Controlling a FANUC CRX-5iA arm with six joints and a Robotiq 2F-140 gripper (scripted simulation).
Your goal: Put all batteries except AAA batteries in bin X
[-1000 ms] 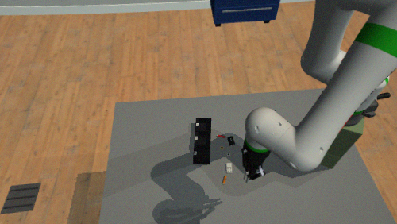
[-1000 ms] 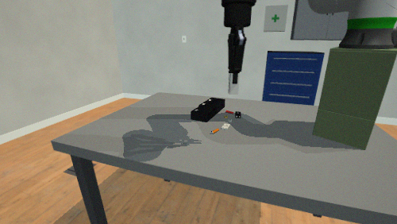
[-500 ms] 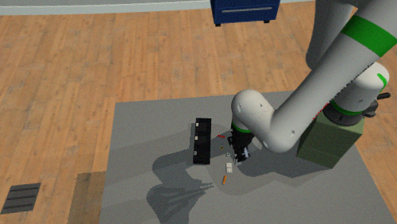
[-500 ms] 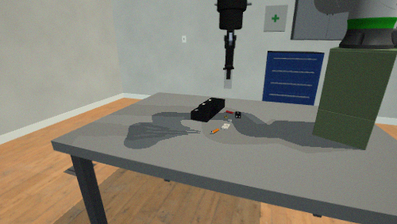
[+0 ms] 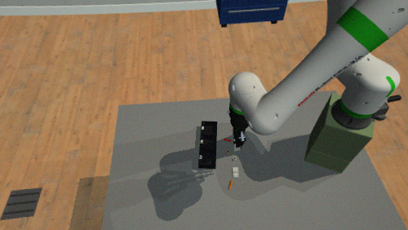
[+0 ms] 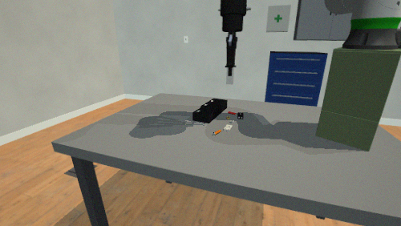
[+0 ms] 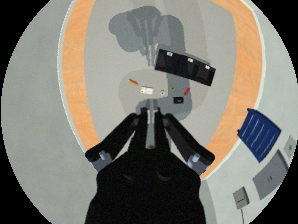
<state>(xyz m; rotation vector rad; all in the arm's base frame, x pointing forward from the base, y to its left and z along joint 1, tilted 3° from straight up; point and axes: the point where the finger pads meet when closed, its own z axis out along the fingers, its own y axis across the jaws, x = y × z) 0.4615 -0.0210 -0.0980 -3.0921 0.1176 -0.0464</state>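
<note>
A black bin strip with three compartments [image 5: 207, 144] lies on the grey table; its marks are too small to read. To its right lie a thin red battery [image 5: 227, 139], a small black block battery [image 5: 234, 157], a white flat item [image 5: 235, 172] and a thin orange battery [image 5: 230, 184]. A tiny round thing [image 5: 227, 152] lies between them. My gripper [image 5: 239, 140] hangs high above these things, pointing down, with its fingers shut and nothing between them. The exterior view shows it [image 6: 229, 74] well above the bin strip [image 6: 209, 110]. The wrist view shows the fingertips together above the items.
A green pedestal [image 5: 339, 134] carrying the arm's base stands at the table's right side. A blue cabinet [image 6: 295, 78] stands by the far wall. The table edges are far from the items.
</note>
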